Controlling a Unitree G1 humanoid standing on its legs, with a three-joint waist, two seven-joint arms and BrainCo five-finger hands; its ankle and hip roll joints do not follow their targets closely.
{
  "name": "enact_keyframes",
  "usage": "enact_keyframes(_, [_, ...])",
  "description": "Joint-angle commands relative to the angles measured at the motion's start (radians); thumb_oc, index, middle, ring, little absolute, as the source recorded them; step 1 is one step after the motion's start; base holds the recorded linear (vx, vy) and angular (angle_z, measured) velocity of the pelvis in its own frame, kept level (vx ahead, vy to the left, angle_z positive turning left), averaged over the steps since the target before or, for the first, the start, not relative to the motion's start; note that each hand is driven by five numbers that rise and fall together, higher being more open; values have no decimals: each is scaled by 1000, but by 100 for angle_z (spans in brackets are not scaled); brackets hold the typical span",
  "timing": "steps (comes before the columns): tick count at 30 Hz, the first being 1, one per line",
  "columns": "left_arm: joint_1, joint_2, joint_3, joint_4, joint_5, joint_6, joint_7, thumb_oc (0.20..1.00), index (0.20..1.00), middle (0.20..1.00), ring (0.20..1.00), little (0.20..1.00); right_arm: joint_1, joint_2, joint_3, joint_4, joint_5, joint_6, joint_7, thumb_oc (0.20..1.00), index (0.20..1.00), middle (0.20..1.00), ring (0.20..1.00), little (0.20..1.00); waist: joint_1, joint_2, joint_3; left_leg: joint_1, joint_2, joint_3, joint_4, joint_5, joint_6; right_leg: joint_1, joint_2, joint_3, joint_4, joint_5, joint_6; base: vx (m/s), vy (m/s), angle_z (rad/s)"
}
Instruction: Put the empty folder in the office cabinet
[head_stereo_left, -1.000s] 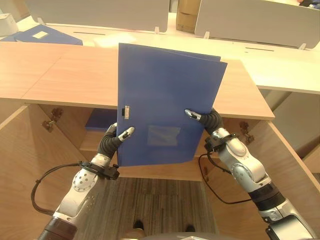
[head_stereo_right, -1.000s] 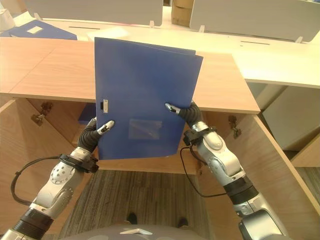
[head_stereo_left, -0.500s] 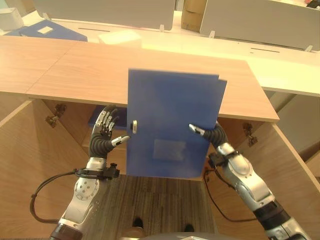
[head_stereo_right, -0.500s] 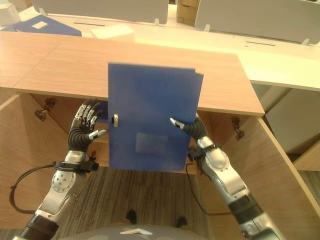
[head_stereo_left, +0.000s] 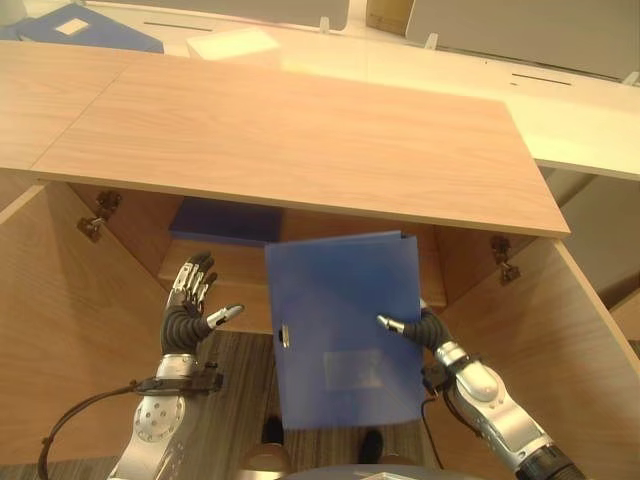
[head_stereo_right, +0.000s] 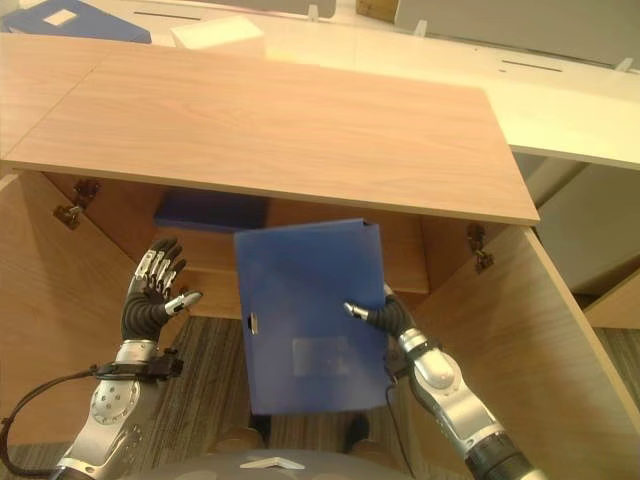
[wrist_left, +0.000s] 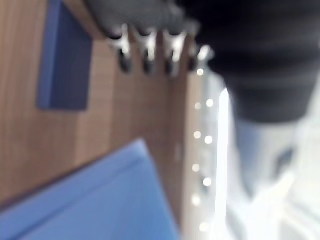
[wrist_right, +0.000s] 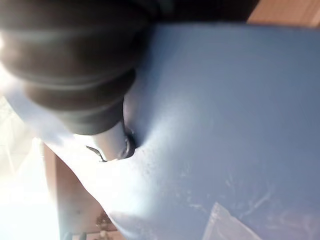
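One hand, the right hand (head_stereo_left: 432, 335), now grips the blue folder (head_stereo_left: 345, 330) alone, lowered toward the cabinet (head_stereo_left: 300, 140) opening, while the left hand (head_stereo_left: 187, 305) has let go, fingers spread.

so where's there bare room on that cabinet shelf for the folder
The wooden shelf is bare between the flat dark-blue folder at its back left and the right cabinet wall. The upright blue folder, pinched by the right hand, hangs before that gap. The left hand is open.

Left hand (head_stereo_left: 188, 305) spread, right hand (head_stereo_left: 430, 333) pinching.
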Motion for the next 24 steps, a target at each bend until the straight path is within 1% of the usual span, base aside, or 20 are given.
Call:
enact_keyframes(1, [-35,32,-7,8,-1,-62,-2,1000,1000,1000,1000,1000,-78,-52,9,-52,-40,-100,16,200,200,200,200,200,26,48,0,35,-14,40,3,-132,62,16,-35,-7,6,-33,83,0,0,0])
enact_keyframes(5, [-17,39,-11,35,-9,-72,0,1000,1000,1000,1000,1000,-68,-61,29,-13,-54,-81,21,200,200,200,200,200,31,48,13,32,-14,37,3,-131,62,14,-36,-10,10,-34,87,0,0,0])
enact_keyframes(7, [-23,36,-25,66,-27,-54,21,1000,1000,1000,1000,1000,-63,-55,39,49,-55,-68,13,200,200,200,200,200,36,47,19,25,-13,33,3,-129,63,12,-36,-15,10,-33,88,0,0,0])
enact_keyframes(9, [-23,36,-25,66,-27,-54,21,1000,1000,1000,1000,1000,-63,-55,39,49,-55,-68,13,200,200,200,200,200,36,47,19,25,-13,33,3,-129,63,12,-36,-15,10,-33,88,2,2,5])
enact_keyframes(10, [-24,31,-33,108,-10,-38,34,1000,1000,1000,1000,1000,-58,-41,46,102,-53,-61,-8,200,200,200,200,200,40,46,22,23,-14,33,3,-128,62,12,-36,-22,9,-30,89,12,17,12])
enact_keyframes(11, [-19,21,-36,162,-19,1,36,1000,1000,1000,1000,1000,-60,-27,40,168,-46,-71,-15,200,200,200,200,200,45,44,24,22,-16,34,6,-129,63,12,-38,-25,7,-28,90,12,17,12])
enact_keyframes(12, [-19,21,-36,162,-19,1,36,1000,1000,1000,1000,1000,-60,-27,40,168,-46,-71,-15,200,200,200,200,200,45,44,24,22,-16,34,6,-129,63,12,-38,-25,7,-28,90,17,33,7])
enact_keyframes(13, [-11,10,-39,211,-61,59,4,1000,1000,1000,1000,1000,-62,-15,35,205,-44,-78,-21,200,200,200,200,200,48,43,26,21,-17,35,11,-130,65,11,-39,-28,8,-24,92,11,58,3])
enact_keyframes(14, [1,-17,-39,293,-72,144,-24,1000,1000,1000,1000,1000,-69,-1,23,236,-46,-74,-25,200,200,200,200,200,52,41,30,19,-21,35,18,-131,69,8,-43,-27,9,-18,96,11,74,3])
enact_keyframes(15, [6,-31,-42,340,-85,174,-48,1000,1000,1000,1000,1000,-74,4,22,248,-49,-75,-32,200,200,200,200,200,53,40,33,17,-22,34,20,-131,71,5,-45,-27,11,-14,97,-2,94,-2])
enact_keyframes(16, [21,-69,-34,445,-100,227,-79,1000,1000,1000,1000,1000,-84,12,16,275,-44,-77,-40,200,200,200,200,200,55,39,37,13,-27,32,29,-134,75,-1,-50,-24,14,-5,104,-5,83,-1])
enact_keyframes(17, [28,-81,-27,482,-65,255,-81,1000,1000,1000,1000,1000,-88,16,13,284,-45,-76,-46,200,200,200,200,200,57,39,38,11,-29,30,33,-136,77,-3,-54,-22,16,-2,107,-15,119,-1])
enact_keyframes(18, [37,-104,-16,572,-58,286,-122,1000,1000,1000,1000,1000,-99,23,3,302,-51,-77,-57,200,200,200,200,200,58,38,40,4,-34,27,39,-137,81,-8,-58,-17,20,3,112,-18,110,1])
enact_keyframes(19, [39,-121,-8,617,-63,279,-140,1000,1000,1000,1000,1000,-107,25,-2,309,-50,-76,-61,200,200,200,200,200,59,38,40,1,-37,25,43,-139,85,-14,-62,-14,27,5,114,-18,167,3])
enact_keyframes(20, [46,-144,11,698,-28,258,-151,1000,1000,1000,1000,1000,-117,31,-18,327,-56,-78,-69,200,200,200,200,200,58,43,40,-2,-42,22,46,-141,93,-25,-69,-8,55,-2,113,-10,162,6])
enact_keyframes(21, [45,-151,18,735,-13,239,-158,1000,1000,1000,1000,1000,-123,36,-25,335,-59,-77,-72,200,200,200,200,200,57,46,39,-3,-44,24,46,-140,95,-29,-69,-6,71,-7,110,-8,166,5])
enact_keyframes(22, [43,-155,20,753,-8,237,-160,1000,1000,1000,1000,1000,-128,38,-29,339,-59,-76,-77,200,200,200,200,200,56,48,39,-3,-44,26,45,-139,96,-34,-68,-5,82,-10,107,-4,163,1])
enact_keyframes(23, [27,-163,26,809,20,223,-152,1000,1000,1000,1000,1000,-137,37,-41,357,-54,-81,-82,200,200,200,200,200,48,52,43,-2,-48,28,49,-144,99,-53,-61,-2,89,-8,103,14,149,-3])
enact_keyframes(24, [17,-165,23,828,17,210,-152,1000,1000,1000,1000,1000,-142,36,-48,363,-50,-77,-82,200,200,200,200,200,41,54,46,2,-51,32,53,-148,97,-63,-58,0,84,0,104,19,113,-3])
